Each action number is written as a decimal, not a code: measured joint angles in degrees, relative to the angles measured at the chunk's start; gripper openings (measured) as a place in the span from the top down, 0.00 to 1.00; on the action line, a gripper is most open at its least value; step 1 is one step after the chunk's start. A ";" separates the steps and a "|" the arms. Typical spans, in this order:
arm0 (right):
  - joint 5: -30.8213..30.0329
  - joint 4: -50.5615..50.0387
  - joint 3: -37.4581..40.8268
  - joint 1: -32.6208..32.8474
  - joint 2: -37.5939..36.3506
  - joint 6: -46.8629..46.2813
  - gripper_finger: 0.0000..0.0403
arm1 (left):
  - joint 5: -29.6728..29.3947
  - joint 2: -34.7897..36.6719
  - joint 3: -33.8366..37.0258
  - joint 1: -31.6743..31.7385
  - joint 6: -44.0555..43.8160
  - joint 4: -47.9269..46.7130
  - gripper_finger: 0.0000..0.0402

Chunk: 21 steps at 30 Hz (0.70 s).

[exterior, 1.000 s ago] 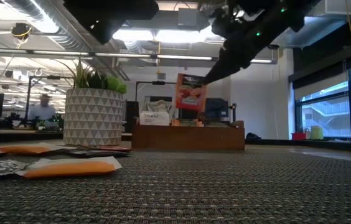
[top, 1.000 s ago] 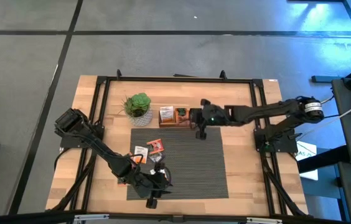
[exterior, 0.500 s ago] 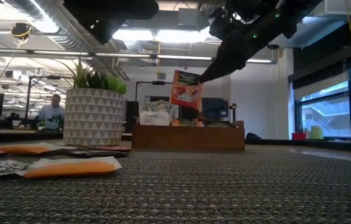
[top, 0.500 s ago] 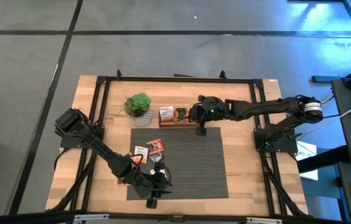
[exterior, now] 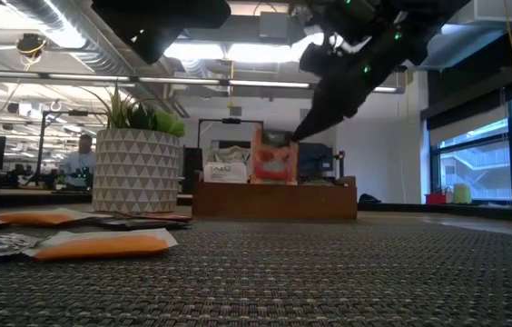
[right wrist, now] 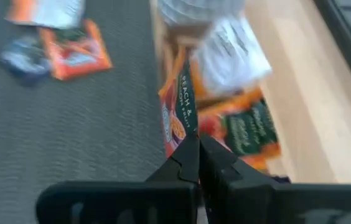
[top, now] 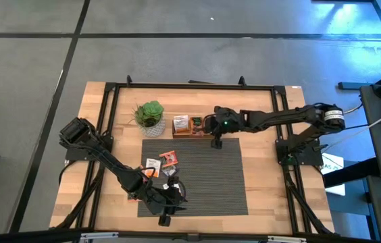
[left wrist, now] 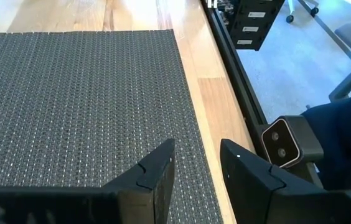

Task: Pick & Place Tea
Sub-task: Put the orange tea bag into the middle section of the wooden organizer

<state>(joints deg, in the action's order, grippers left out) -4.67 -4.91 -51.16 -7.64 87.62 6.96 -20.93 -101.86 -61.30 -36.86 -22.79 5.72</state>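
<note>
Your R gripper (right wrist: 191, 146) pinches an orange-red tea sachet (exterior: 274, 156) over the brown wooden tray (exterior: 274, 198), prob. half-filled; several sachets (top: 161, 162) left on the mat. L gripper (left wrist: 194, 168) narrowly open, empty.

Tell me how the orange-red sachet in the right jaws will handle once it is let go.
Pinched by one edge in the right gripper, the orange-red sachet hangs flat, so it is probably thin, light and fairly stiff. Released over the wooden tray, it will likely stay propped upright rather than topple flat.

A wooden table (top: 113, 111) carries a dark woven mat (top: 211, 182), potted plant (top: 150, 116) and wooden tray (top: 192, 133).
</note>
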 joint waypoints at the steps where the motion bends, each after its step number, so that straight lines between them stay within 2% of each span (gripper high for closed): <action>1: -1.53 0.09 0.00 -0.04 0.69 0.23 0.98 | 0.00 -0.01 0.00 0.00 0.00 -0.01 0.69; 7: -3.40 0.79 0.00 -0.21 3.65 1.77 0.98 | 0.00 -0.01 0.00 0.00 0.00 -0.15 0.69; 13: -3.33 0.89 -0.80 -0.24 2.55 1.59 0.99 | 0.00 0.00 0.00 0.00 0.00 -0.21 0.69; 18: -7.30 0.58 -1.95 -0.39 2.37 3.79 0.99 | 0.00 -0.02 0.00 0.00 0.00 -0.26 0.69; 21: -6.40 -1.65 -1.97 -0.94 2.37 2.54 0.99 | -0.01 -0.01 0.00 0.00 0.00 -0.28 0.69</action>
<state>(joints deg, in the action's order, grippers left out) -11.06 -6.56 -53.12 -8.58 90.00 9.50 -20.94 -101.87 -61.30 -36.86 -22.79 5.43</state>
